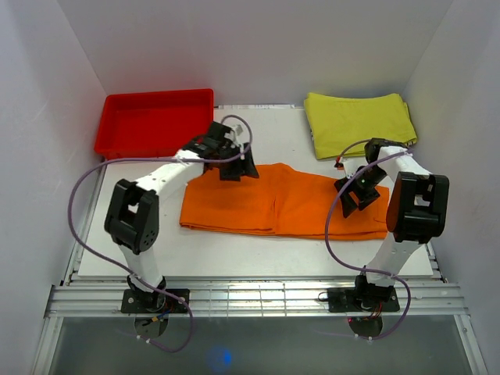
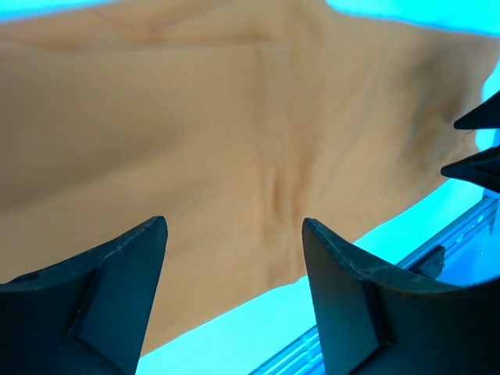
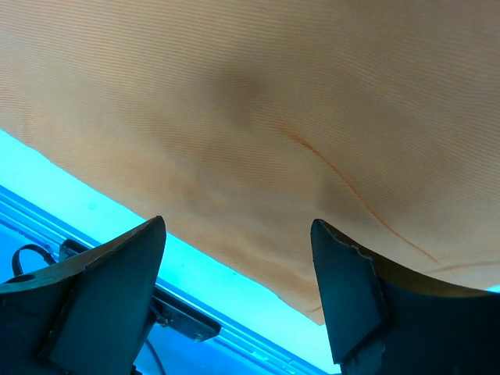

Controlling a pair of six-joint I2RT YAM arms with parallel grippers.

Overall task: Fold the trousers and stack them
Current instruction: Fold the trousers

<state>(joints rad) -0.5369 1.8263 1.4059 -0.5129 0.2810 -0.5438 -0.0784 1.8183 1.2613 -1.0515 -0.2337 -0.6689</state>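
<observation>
The orange trousers (image 1: 281, 205) lie flat across the middle of the table, folded into a long band. My left gripper (image 1: 234, 168) hovers over the band's far edge near its left end. In the left wrist view its jaws (image 2: 234, 226) stand wide apart above the cloth (image 2: 195, 133) with nothing between them. My right gripper (image 1: 355, 195) hangs over the band's right end. In the right wrist view it (image 3: 238, 226) is open too, above the near hem of the fabric (image 3: 273, 101), holding nothing.
A red plastic tray (image 1: 152, 121) sits at the back left. A folded yellow-green cloth (image 1: 359, 121) lies at the back right. White walls close in on three sides. The table's near edge (image 1: 258, 262) runs along a metal rail (image 3: 180, 312).
</observation>
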